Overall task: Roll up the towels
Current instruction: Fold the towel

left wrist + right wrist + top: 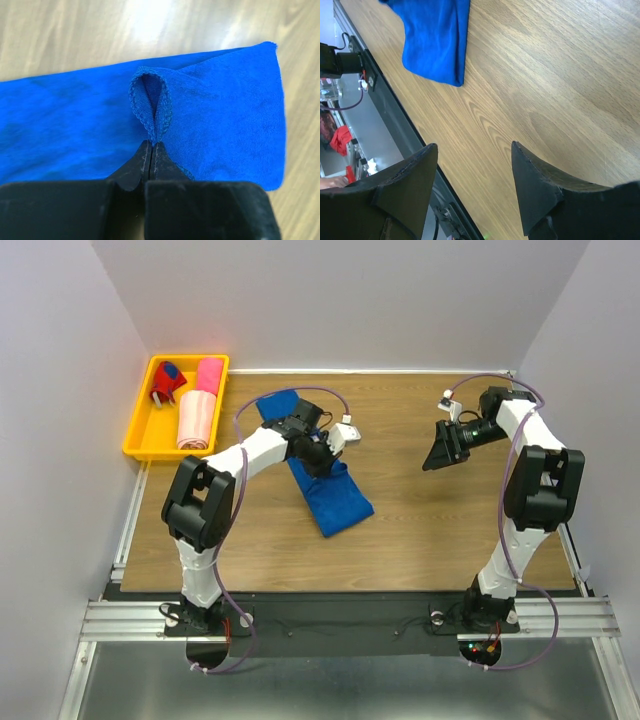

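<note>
Left gripper [151, 148]: jaws pressed together on a pinched-up, hemmed fold of the royal blue towel [225, 125], which lies long and flat on the wooden table [420, 530], spreading out under the fingertips and to either side of them. Right gripper [473, 146]: jaws apart, holding nothing, above bare wood with the blue towel well off to its left. Hot pink towel [209, 375] and pale pink towel [197, 420]: touching each other in the yellow tray [138, 435], beyond the left gripper and to its left.
</note>
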Controlling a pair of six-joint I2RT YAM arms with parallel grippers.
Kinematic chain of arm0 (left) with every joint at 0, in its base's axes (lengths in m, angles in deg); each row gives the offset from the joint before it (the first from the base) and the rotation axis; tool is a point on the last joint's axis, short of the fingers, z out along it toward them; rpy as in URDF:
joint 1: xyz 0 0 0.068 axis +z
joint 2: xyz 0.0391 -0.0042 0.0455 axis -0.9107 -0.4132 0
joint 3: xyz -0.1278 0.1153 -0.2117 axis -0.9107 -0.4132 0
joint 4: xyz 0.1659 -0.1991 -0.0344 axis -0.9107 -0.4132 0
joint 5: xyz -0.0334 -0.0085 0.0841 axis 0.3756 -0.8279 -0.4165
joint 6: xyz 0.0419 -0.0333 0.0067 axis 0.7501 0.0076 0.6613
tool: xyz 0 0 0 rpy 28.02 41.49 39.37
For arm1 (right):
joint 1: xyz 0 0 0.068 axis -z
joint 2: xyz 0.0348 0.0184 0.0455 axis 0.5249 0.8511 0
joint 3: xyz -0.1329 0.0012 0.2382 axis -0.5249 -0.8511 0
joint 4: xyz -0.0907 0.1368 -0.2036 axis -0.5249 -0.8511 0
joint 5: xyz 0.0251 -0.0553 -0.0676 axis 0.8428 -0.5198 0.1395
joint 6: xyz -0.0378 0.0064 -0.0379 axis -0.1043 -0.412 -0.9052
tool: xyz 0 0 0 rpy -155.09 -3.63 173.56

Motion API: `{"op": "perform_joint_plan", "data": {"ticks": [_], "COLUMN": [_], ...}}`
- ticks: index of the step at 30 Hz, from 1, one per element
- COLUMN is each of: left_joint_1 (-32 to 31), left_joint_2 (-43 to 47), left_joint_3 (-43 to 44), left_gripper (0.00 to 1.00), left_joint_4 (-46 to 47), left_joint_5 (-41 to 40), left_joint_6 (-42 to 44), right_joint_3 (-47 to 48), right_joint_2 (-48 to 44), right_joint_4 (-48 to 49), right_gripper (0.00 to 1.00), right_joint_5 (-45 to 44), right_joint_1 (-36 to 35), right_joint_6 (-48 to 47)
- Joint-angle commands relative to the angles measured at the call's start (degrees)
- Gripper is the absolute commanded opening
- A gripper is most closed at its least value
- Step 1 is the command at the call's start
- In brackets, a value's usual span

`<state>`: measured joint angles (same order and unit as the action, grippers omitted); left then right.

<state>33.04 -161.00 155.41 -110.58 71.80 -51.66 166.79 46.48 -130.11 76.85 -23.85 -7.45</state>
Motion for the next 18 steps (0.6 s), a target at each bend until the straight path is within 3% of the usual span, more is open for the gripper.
{"op": "perform_joint_plan", "data": {"ticks": [1,12,18], "left_joint_1": [2.6,5.4,6.4], "left_joint_2": [-1.0,-4.3,-5.0], "left_joint_3": [3.6,7.5,8.3], "left_gripper": [0.0,0.0,0.06], "left_joint_4": [-0.9,-0.6,1.0], "left_joint_5": [0.7,-0.3,-1.4], "left_joint_6": [2.5,4.3,4.2], "right_joint_3": [0.6,-0.3,-1.0], "right_joint_2": [0.1,0.8,0.9], "right_joint_4": [-1.3,-1.2,-1.2], "right_gripper": [0.66,0.65,0.65], "right_joint_5": [0.0,0.2,-0.1], "right_joint_1": [0.3,0.4,0.3], "right_joint_6": [-1.4,-1.7,-2.0]}}
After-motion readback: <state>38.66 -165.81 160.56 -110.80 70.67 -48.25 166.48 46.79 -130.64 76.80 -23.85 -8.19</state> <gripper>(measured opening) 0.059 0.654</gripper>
